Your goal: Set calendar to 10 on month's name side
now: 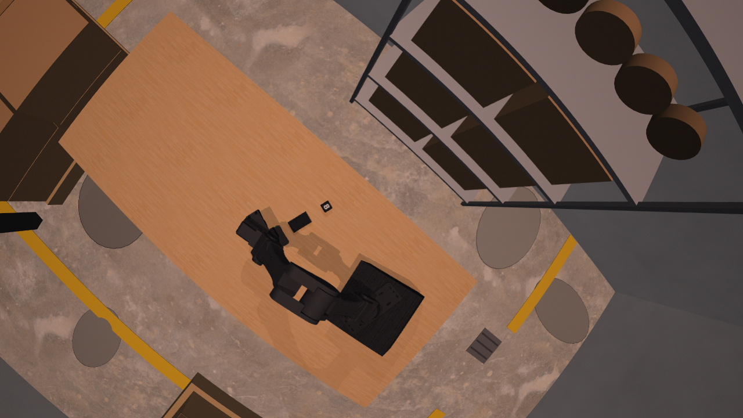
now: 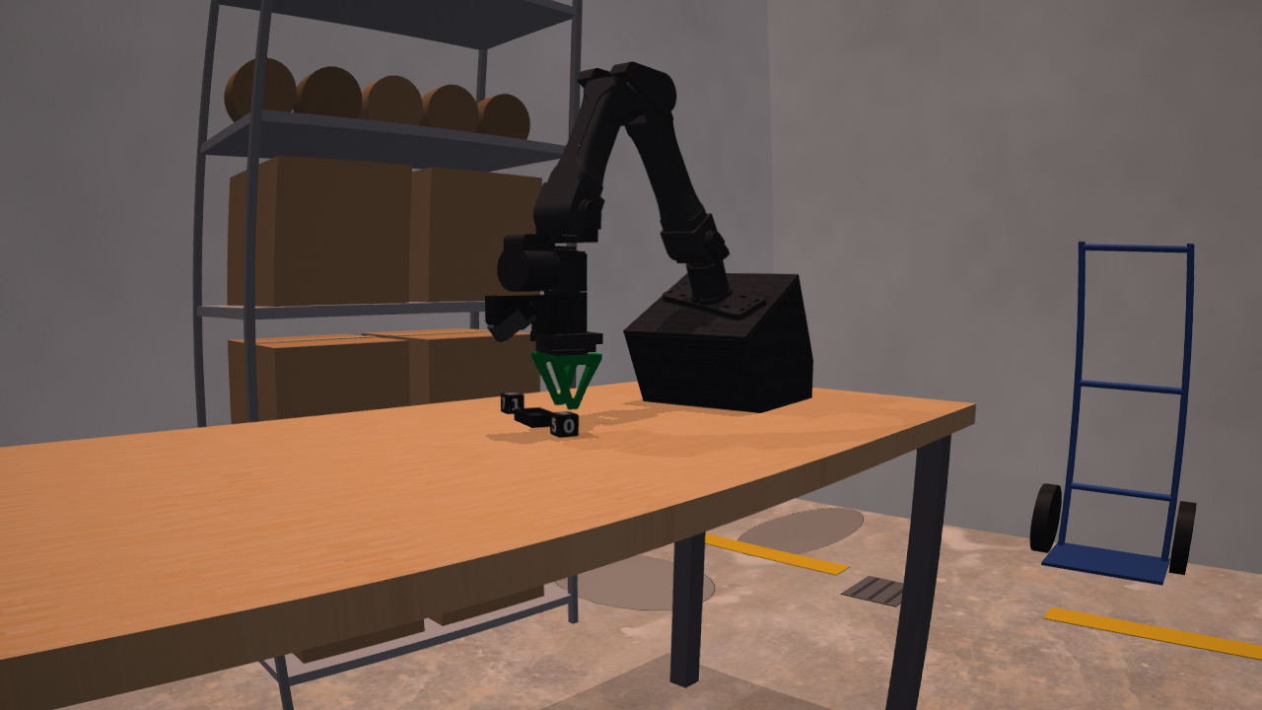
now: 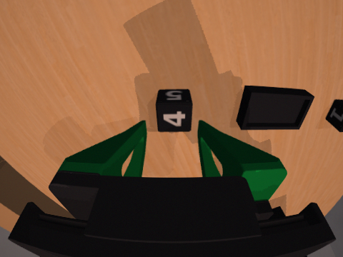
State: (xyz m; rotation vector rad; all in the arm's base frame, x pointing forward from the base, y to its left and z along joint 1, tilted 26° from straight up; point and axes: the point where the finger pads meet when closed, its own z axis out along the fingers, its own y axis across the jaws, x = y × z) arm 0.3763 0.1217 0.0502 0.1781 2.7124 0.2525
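Note:
A black cube (image 3: 174,111) lies on the table with 4 facing up and 5 on its far side; in the side view (image 2: 564,425) it shows 0. My gripper (image 3: 171,126) with green fingers is open and hangs right over this cube, its tips (image 2: 564,404) just above the cube's top, with a gap on each side. The empty black tray (image 3: 274,108) lies flat to the cube's right and also shows in the top view (image 1: 299,221). The second cube (image 1: 325,206) sits beyond the tray with 8 on top; in the side view (image 2: 512,403) it shows 1.
The robot's black base block (image 2: 719,344) stands on the table behind the cubes. A shelf rack with boxes (image 2: 370,238) stands beyond the table's far edge. A blue hand truck (image 2: 1120,414) stands on the floor at the right.

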